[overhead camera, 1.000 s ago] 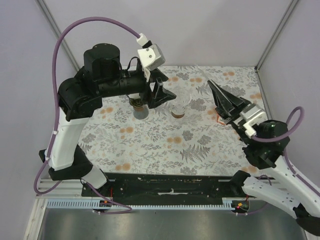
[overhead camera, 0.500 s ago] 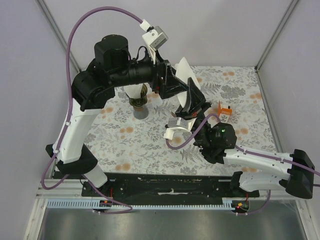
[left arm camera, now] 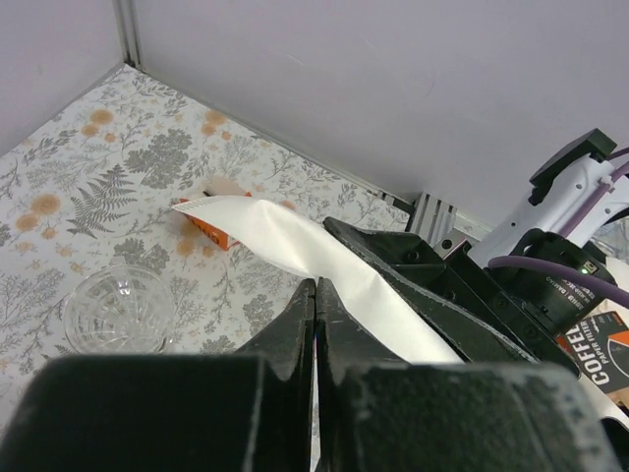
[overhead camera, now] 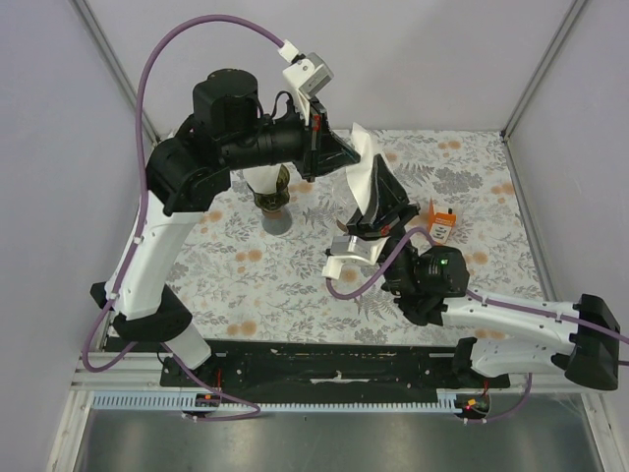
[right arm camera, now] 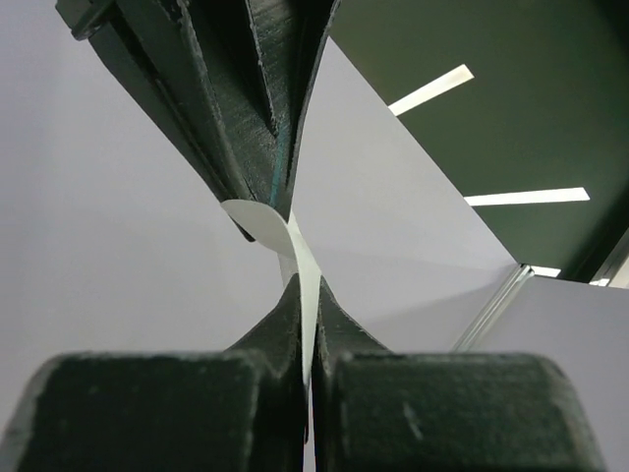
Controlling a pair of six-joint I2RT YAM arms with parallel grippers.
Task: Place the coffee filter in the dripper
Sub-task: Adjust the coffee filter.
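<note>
The white paper coffee filter (overhead camera: 362, 163) hangs in the air over the middle of the table, held from two sides. My left gripper (overhead camera: 346, 155) is shut on its upper edge; in the left wrist view the jaws (left arm camera: 315, 285) meet on the filter (left arm camera: 295, 241). From below, my right gripper (overhead camera: 376, 194) is shut on the filter's lower part, and the sheet (right arm camera: 257, 221) rises from its closed jaws (right arm camera: 306, 285) to the left fingers (right arm camera: 246, 118). The clear glass dripper (left arm camera: 118, 310) stands on the floral cloth below.
A brown-topped glass vessel (overhead camera: 275, 205) stands under the left arm's forearm. An orange box (overhead camera: 442, 222) sits right of the grippers, and a coffee bag (left arm camera: 601, 356) shows at the left wrist view's right edge. Frame posts and walls bound the back corners.
My left gripper was open beside the filter half a second ago and has shut on its upper edge. The right arm was already reaching in from the right side a second ago and now moves slowly.
</note>
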